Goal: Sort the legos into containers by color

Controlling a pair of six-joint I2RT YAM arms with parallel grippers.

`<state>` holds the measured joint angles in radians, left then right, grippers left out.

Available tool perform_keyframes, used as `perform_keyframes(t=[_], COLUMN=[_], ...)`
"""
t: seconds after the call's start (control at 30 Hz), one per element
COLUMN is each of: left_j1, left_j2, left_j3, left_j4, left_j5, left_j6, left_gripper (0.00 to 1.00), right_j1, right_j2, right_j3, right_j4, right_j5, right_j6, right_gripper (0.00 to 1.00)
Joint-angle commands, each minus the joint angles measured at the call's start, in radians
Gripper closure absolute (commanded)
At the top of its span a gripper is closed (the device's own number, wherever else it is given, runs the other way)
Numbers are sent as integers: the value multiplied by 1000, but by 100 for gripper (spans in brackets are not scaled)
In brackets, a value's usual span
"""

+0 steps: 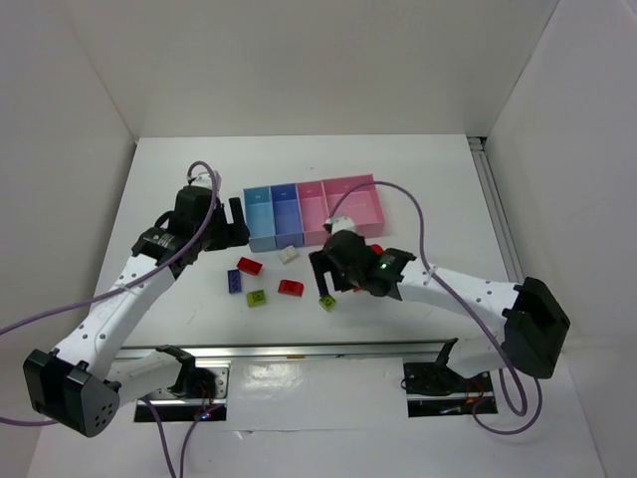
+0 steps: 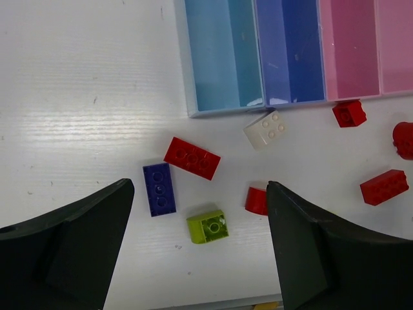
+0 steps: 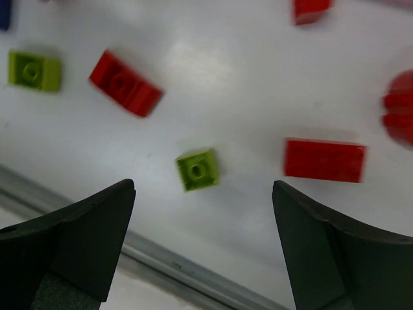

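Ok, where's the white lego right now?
In the top view the white lego sits on the table just in front of the periwinkle bin, not in it. A long red brick lies to its left.

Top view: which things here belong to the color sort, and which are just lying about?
Job:
- red legos
- lime legos
- purple lego
- white lego
- bins, four joined: light blue, periwinkle, two pink

Just there:
- cables, purple, on both arms
- rail, metal, near table edge
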<state>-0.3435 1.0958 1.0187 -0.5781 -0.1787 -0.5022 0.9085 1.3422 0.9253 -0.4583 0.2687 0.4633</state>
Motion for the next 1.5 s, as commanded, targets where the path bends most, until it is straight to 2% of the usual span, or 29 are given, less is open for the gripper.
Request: perform_keyframes(t=[0.0,0.17,0.33,0.6,0.73,0.8,0.97,1.0,1.1,1.17,1.27,1.47], left_j1=[1,1,-8,-8,-8,-8,-8,-8,-8,-8,-8,-8], left_j2=[-2,-2,-2,16,35,45,64,64,75,75,75,75], left_j3=[-5,-14,9,18,18,18,27,27,37,37,46,46], left_j4=[-5,-5,-15,-39,-48,-48,-48,-48,-57,-68,-68,-78], left_j5=[-25,-15,10,-24,-35,-35,-44,-44,-71,-93,-108,-96], left_j6=[-25,-39,-9,1,1,10,10,10,10,19,19,19], left_gripper=[6,7,6,5,5,5,5,5,5,4,4,4], right_j1=[119,256,256,166,96,75,75,75,75,75,86,95], right_j2=[46,242,351,469,506,517,549,549,568,543,497,459], right_j3=[-2,116,165,224,224,224,224,224,260,248,216,187], right_j4=[89,79,127,242,297,306,316,328,290,299,308,308], right_j5=[-75,21,43,-16,-141,-151,-213,-214,-192,-181,-172,-172], right_j6=[-38,-152,-323,-443,-477,-477,-499,-499,-474,-474,-465,-465], right_gripper=[7,5,0,0,0,0,16,24,34,36,43,43])
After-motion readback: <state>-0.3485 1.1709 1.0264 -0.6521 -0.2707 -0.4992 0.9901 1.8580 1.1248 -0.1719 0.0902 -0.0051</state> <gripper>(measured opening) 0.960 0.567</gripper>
